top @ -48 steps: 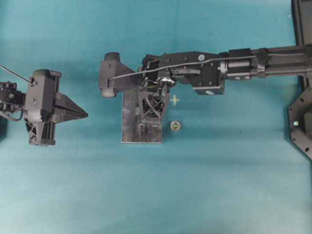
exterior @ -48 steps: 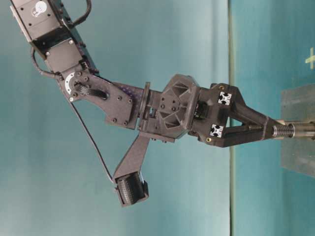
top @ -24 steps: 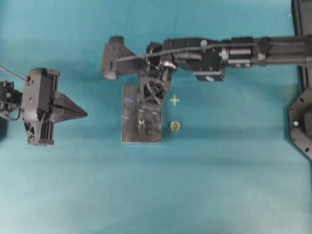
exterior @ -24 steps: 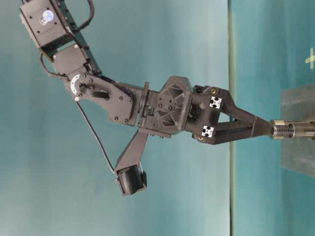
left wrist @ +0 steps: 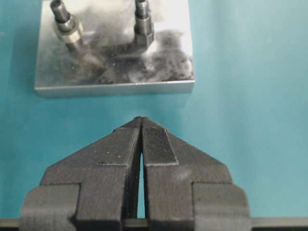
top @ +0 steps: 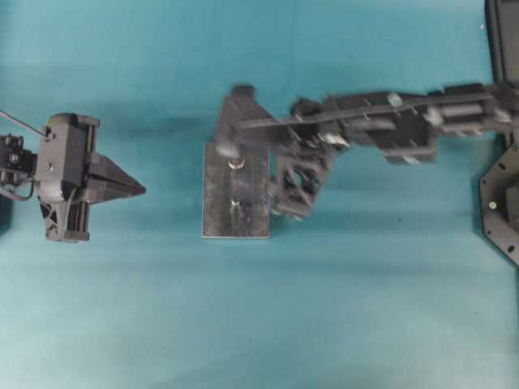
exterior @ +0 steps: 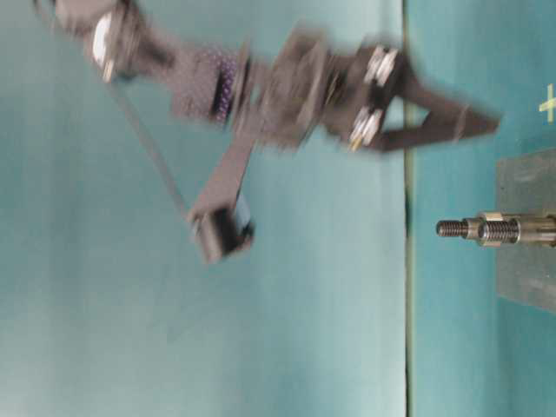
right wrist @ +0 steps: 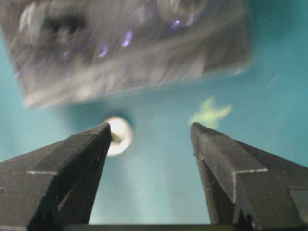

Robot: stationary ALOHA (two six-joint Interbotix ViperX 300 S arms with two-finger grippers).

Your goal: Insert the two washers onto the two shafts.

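A silver washer (exterior: 489, 228) sits partway down the threaded shaft (exterior: 459, 228), the far one of two on the metal plate (top: 217, 212). The left wrist view shows this washer (left wrist: 68, 27) ringing its shaft (left wrist: 58, 8), beside a second shaft (left wrist: 142, 19) with a hex nut. My right gripper (right wrist: 150, 129) is open, blurred by motion, raised above the table just right of the plate (top: 285, 209); nothing is between its fingers. A small pale ring (right wrist: 119, 135) lies on the cloth by its left fingertip. My left gripper (left wrist: 140, 120) is shut and empty, pointing at the plate from the left (top: 139, 190).
A yellow cross mark (right wrist: 210, 113) is on the teal cloth right of the plate. Black equipment (top: 503, 203) stands at the table's right edge. Open cloth stretches in front of the plate.
My right gripper has come up off the far shaft, leaving the washer on it, and swung to the right of the plate over the small ring. The left arm has stayed still.
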